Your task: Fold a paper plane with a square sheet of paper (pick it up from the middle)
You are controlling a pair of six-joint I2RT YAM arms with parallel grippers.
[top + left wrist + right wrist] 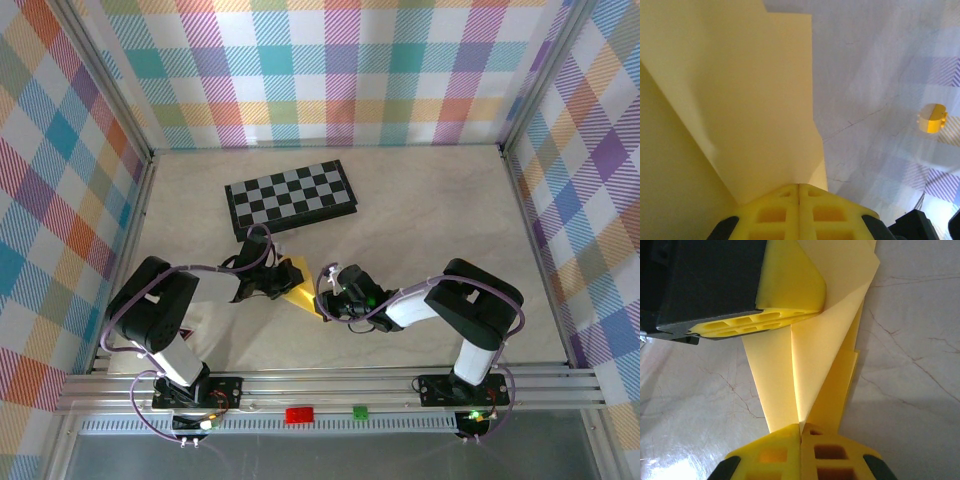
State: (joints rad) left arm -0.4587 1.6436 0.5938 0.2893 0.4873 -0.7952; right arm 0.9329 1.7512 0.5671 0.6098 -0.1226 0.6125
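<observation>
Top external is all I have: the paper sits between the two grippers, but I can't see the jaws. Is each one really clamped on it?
Observer: The right one is. In the right wrist view the right gripper is shut on the paper, which fans out from its tips.
Operator: And the left?
Observer: The left gripper is shut too, but not clamped on it: its closed fingers press on top of the sheet.
Operator: Anything loose nearby that I should mind?
Observer: The left wrist view shows a small yellow block lying on the table, well apart from the paper.
</observation>
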